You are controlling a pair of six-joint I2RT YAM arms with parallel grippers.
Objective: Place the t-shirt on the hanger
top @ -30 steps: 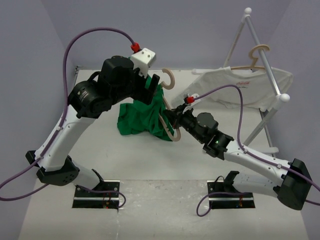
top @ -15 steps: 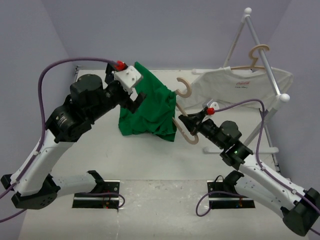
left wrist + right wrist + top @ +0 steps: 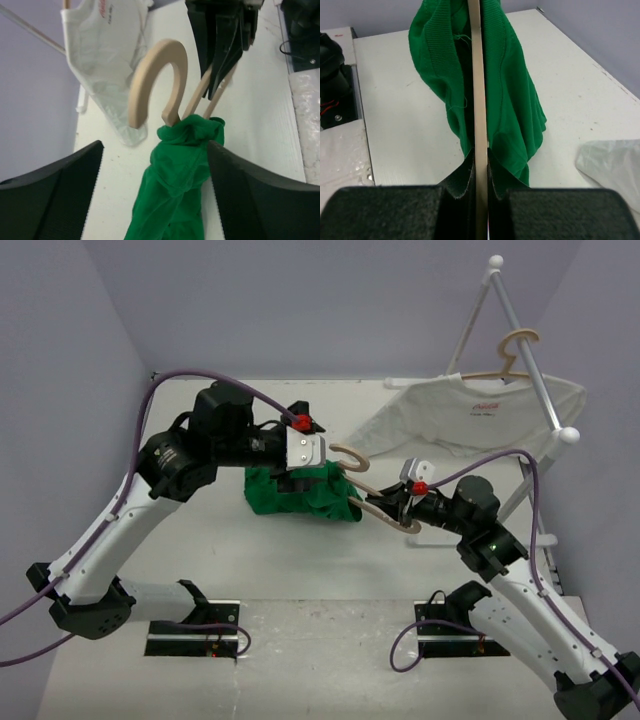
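Observation:
The green t-shirt [image 3: 300,495] hangs bunched in the air, its top gathered round the neck of the wooden hanger [image 3: 352,458]. In the left wrist view the hook [image 3: 155,82] sticks out above the green cloth [image 3: 180,175]. My left gripper [image 3: 300,478] is open just above the bunch; its fingers [image 3: 50,200] stand wide on either side of the cloth and do not touch it. My right gripper [image 3: 397,512] is shut on a hanger arm [image 3: 476,75]. In the right wrist view the shirt [image 3: 512,95] drapes over both sides of that arm.
A white t-shirt with a small red logo [image 3: 480,410] hangs on a matching hanger on the white rack [image 3: 535,390] at the back right. Its hem shows in the left wrist view [image 3: 105,65]. The rack's legs reach the table at the right.
The green t-shirt, more spread out before, now hangs in a smaller bunch. My left gripper has swung right and down over the hanger neck. The right gripper and hanger have moved right.

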